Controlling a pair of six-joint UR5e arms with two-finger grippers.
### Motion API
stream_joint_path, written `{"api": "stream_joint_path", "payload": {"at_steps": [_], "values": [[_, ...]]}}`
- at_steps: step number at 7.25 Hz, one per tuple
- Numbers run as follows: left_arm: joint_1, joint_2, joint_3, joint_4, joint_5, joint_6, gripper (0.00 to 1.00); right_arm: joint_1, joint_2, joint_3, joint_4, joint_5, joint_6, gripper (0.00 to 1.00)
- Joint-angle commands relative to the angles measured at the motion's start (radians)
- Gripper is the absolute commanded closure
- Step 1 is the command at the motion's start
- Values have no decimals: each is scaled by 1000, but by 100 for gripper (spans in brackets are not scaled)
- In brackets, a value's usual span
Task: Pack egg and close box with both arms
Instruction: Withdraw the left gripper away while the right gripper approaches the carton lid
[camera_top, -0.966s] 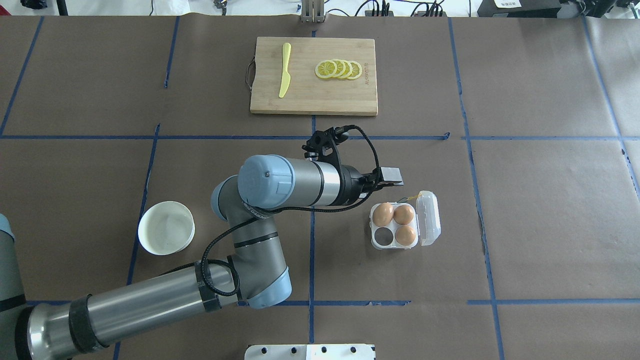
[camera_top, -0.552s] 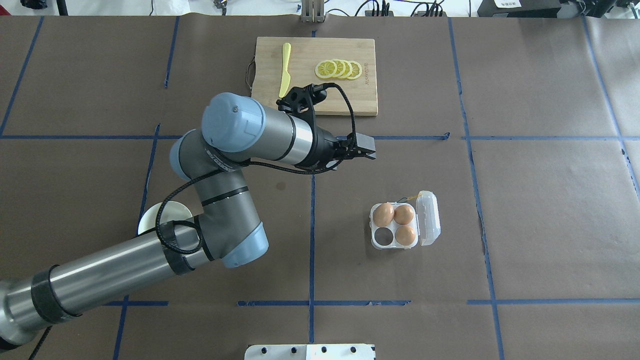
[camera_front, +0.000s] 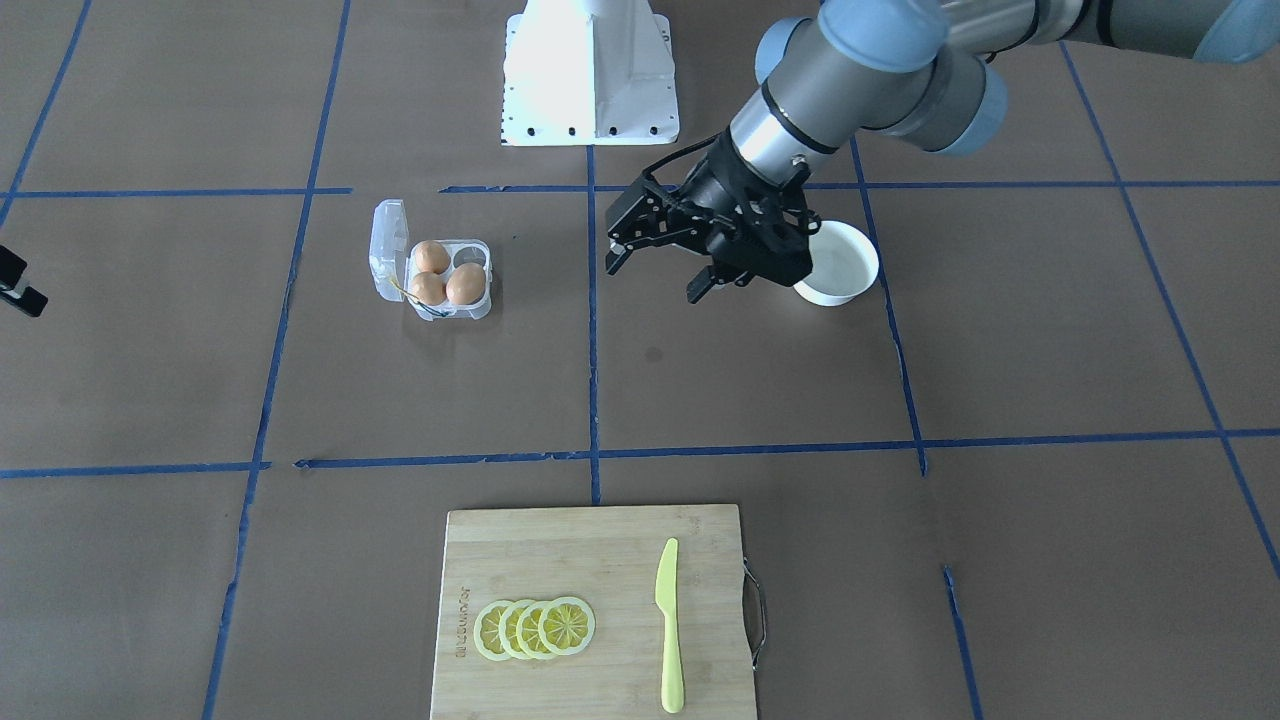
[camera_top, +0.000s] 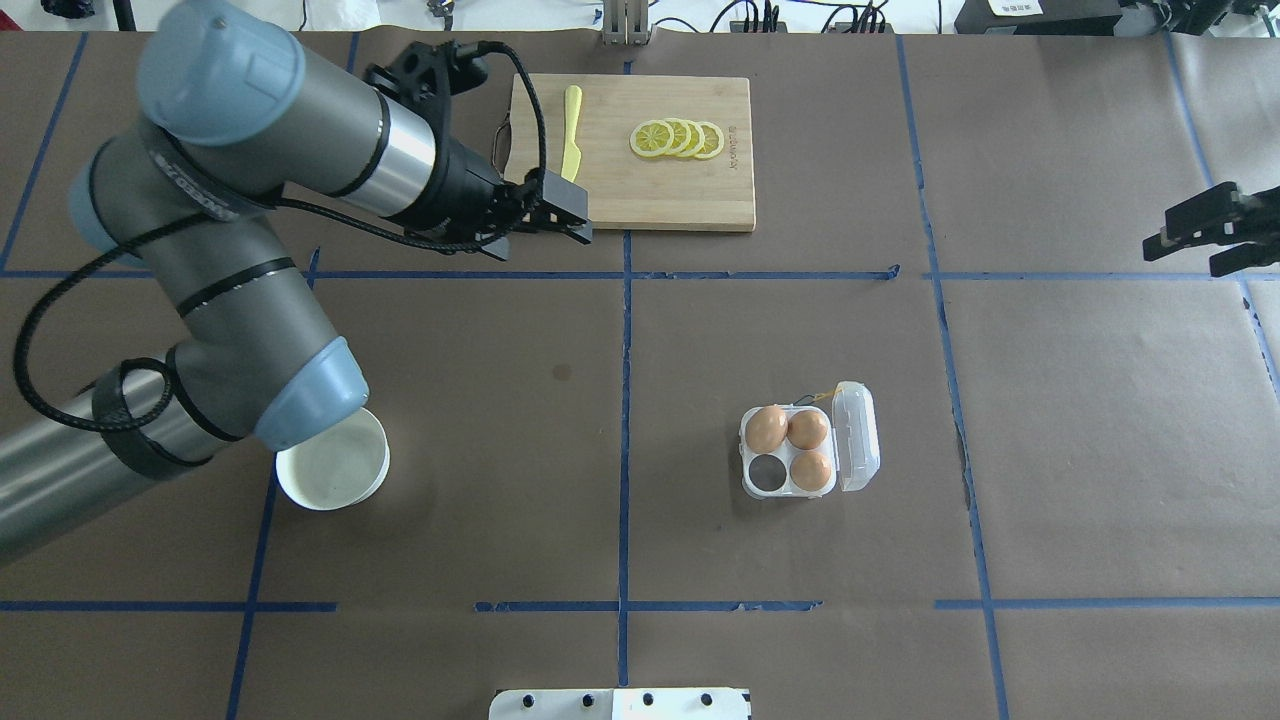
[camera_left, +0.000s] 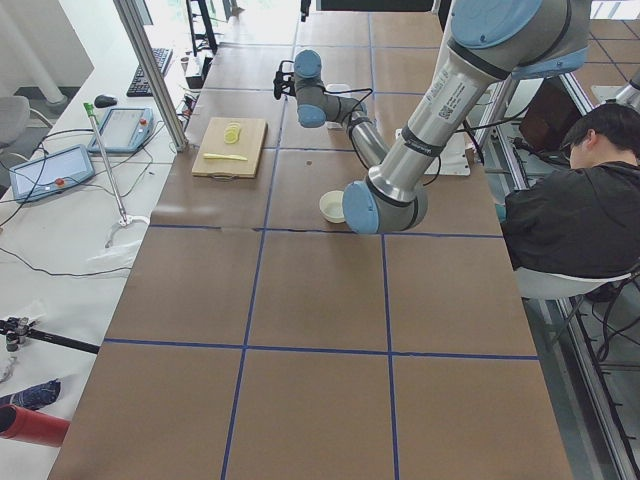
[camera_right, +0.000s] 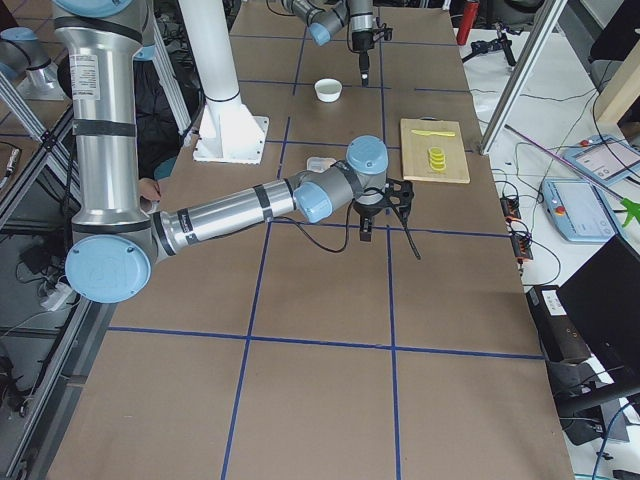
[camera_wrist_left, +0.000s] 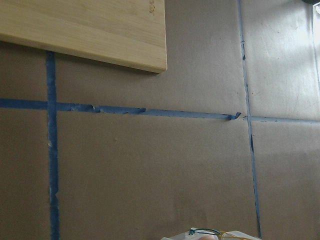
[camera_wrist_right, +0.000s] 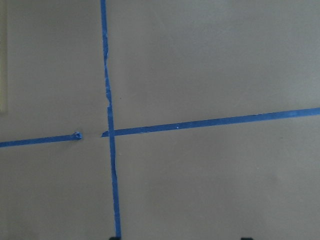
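Overhead exterior: box on the counter right of centre, lid swung open, an egg in each of three cups. Left end effector spread apart and empty by the cutting board; right end effector at the right edge, likewise parted. Exterior front-facing: left end effector gaping beside the white bowl, well apart from the box. Left wrist-mounted: sliver of box at the bottom edge.
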Motion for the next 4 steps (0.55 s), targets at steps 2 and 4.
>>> {"api": "stream_joint_path", "payload": {"at_steps": [2, 4], "values": [[-153, 15, -85, 218, -7, 246, 0, -222, -120, 9, 388, -80, 285, 100], [-226, 41, -87, 218, -25, 328, 0, -384, -73, 29, 388, -179, 369, 100]]}}
